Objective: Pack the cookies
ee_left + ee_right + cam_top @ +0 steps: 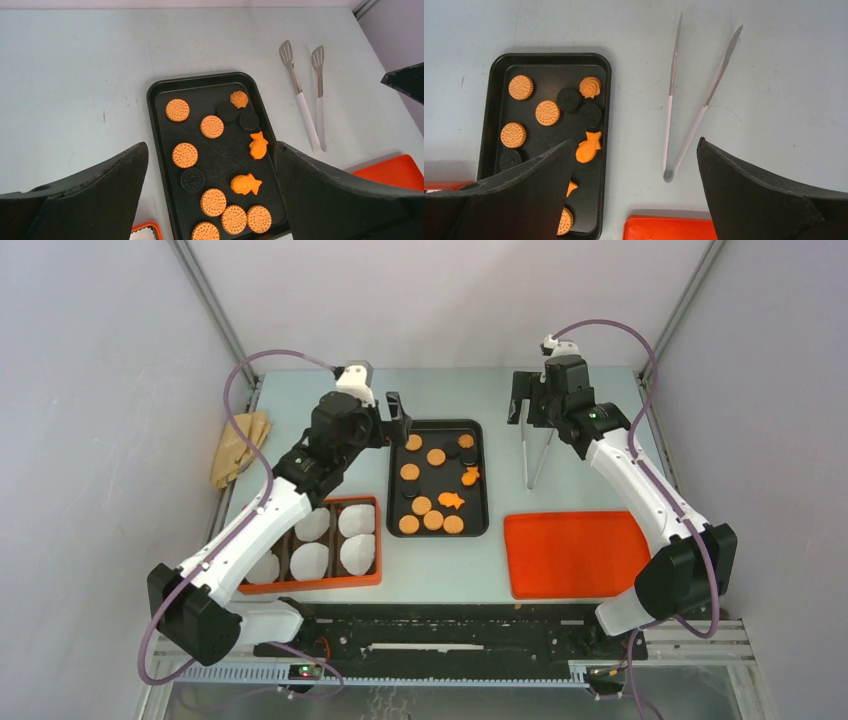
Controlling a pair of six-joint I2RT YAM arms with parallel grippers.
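Observation:
A black tray [478,475] in the middle of the table holds the cookies [432,520]: several round orange-brown discs [213,201], two orange fish shapes [246,184], a few dark rounds [192,179] and one orange swirl [239,99]. My left gripper [397,418] hovers above the tray's far left corner, open and empty. My right gripper [530,400] hovers at the back right above metal tongs [535,455], open and empty. An orange box [310,585] with white paper liners [356,552] in its compartments lies left of the tray.
An orange lid [575,553] lies flat at the front right, also in the right wrist view [669,229]. A crumpled tan cloth [240,445] lies at the table's left edge. The tongs [696,100] lie open on the table right of the tray, behind the lid.

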